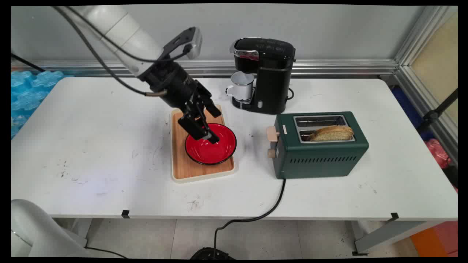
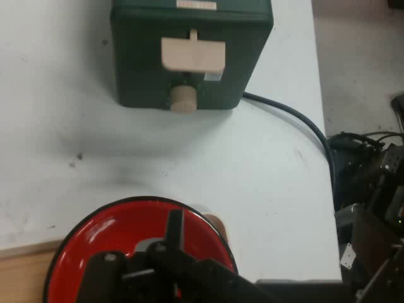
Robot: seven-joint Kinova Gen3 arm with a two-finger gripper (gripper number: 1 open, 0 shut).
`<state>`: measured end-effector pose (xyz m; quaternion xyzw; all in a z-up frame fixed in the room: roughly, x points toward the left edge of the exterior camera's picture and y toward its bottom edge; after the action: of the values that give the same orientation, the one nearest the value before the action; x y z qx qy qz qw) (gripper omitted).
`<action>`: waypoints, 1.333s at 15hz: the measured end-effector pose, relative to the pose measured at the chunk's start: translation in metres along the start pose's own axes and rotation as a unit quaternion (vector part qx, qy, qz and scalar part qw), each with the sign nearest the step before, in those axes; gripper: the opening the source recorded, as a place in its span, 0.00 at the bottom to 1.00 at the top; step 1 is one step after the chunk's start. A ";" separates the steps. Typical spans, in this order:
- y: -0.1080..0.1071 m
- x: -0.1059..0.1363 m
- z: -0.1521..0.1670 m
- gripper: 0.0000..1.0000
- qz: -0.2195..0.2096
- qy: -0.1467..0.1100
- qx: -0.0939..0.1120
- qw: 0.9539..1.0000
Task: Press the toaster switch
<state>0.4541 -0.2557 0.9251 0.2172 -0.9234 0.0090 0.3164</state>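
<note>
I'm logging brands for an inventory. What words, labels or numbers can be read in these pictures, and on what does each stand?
None can be read.
Coffee maker: pale markings on its black lid, too small to read.
Toaster: a small pale label on its lever end, too blurred to read.
Red bowl, wooden tray, mug, gripper: no text shows.

Layout on the table [image 1: 91, 146]
A bowl [image 1: 215, 149] sat on a tray [image 1: 179, 160] near the middle; a toaster [image 1: 321, 153] holding a bread slice [image 1: 331, 133] stood to its right, and a coffee machine [image 1: 268, 73] with a mug [image 1: 242, 84] stood behind
</note>
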 end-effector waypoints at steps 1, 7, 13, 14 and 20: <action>0.000 0.006 -0.002 1.00 -0.001 -0.004 0.000 1.000; 0.003 0.042 -0.015 1.00 0.008 -0.021 0.007 1.000; 0.003 0.072 -0.017 0.00 0.028 -0.021 0.016 0.999; 0.003 0.076 -0.016 0.00 0.030 -0.020 0.018 0.999; 0.002 0.094 -0.003 0.00 0.034 -0.024 0.033 0.999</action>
<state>0.3887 -0.2907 0.9835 0.1966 -0.9368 0.0448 0.2860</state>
